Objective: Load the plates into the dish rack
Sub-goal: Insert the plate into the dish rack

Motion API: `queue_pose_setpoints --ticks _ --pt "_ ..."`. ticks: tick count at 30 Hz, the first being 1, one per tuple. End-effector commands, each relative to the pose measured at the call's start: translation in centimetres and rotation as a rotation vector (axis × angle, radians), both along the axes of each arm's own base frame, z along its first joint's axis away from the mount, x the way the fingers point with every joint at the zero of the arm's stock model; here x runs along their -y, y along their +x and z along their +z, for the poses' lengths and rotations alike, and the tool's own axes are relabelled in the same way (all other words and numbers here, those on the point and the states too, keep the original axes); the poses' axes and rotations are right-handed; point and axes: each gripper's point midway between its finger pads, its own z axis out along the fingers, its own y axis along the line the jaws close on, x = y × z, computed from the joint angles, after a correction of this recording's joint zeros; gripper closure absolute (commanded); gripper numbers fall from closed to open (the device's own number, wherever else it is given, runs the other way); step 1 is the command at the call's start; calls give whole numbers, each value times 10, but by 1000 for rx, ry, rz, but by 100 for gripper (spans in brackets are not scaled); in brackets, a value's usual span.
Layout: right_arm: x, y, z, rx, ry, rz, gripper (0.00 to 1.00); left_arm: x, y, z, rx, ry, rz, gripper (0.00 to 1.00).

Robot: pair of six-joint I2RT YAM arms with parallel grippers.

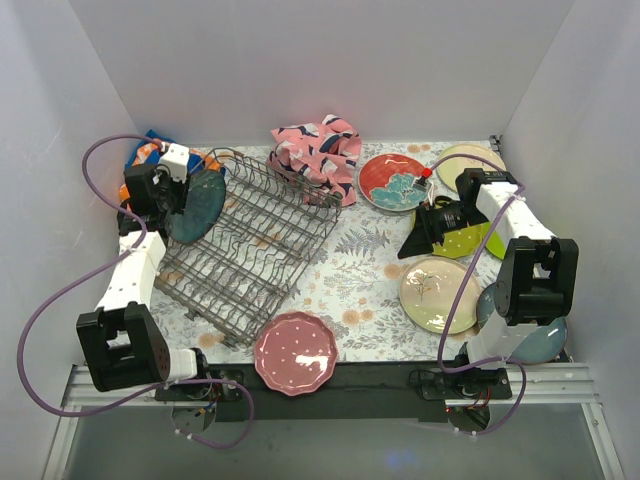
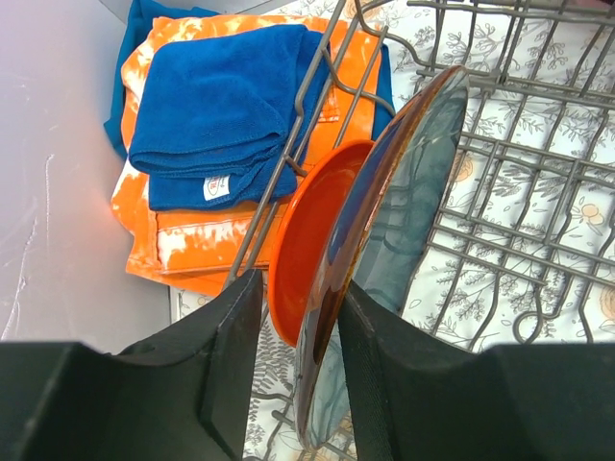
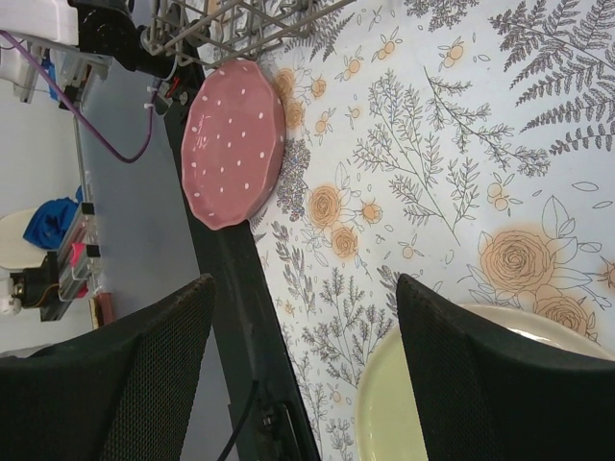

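Note:
The grey wire dish rack [image 1: 255,250] lies left of centre and also shows in the left wrist view [image 2: 519,192]. A dark teal plate [image 1: 197,205] stands on edge at its left end, with an orange plate [image 2: 312,240] just behind it. My left gripper [image 1: 172,195] straddles the teal plate's rim [image 2: 408,211]. The right finger touches the rim and a gap shows beside the left finger, so the left gripper [image 2: 298,288] is open. My right gripper [image 1: 430,228] is wide open and empty [image 3: 306,288], above the table beside a cream plate [image 3: 461,394].
Plates lie flat on the floral cloth: pink dotted [image 1: 296,352], cream [image 1: 438,293], lime green [image 1: 470,242], red and teal [image 1: 393,183], pale green [image 1: 472,158], blue [image 1: 540,340]. A pink patterned cloth [image 1: 320,150] lies behind the rack. Blue and orange towels [image 2: 221,106] lie at far left.

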Motion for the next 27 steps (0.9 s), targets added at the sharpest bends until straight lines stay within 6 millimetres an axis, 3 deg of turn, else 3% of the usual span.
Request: queue_pose_setpoints --ticks 1,8,16,19,22,27 --pt "-3 -6 7 16 20 19 19 2 -5 37 97 -35 22 63" --pt "-4 -8 6 35 1 36 18 10 -14 55 140 -93 17 55" --pt "-7 -16 2 98 -68 101 18 19 -33 115 259 -214 54 51" --pt "-14 -22 -2 131 -104 154 17 33 -46 134 290 -346 56 39" --pt "-26 -31 -7 157 -132 210 16 49 -61 144 291 -501 53 20" --pt "-56 -56 -22 195 -202 317 16 77 -83 136 199 -715 32 18"
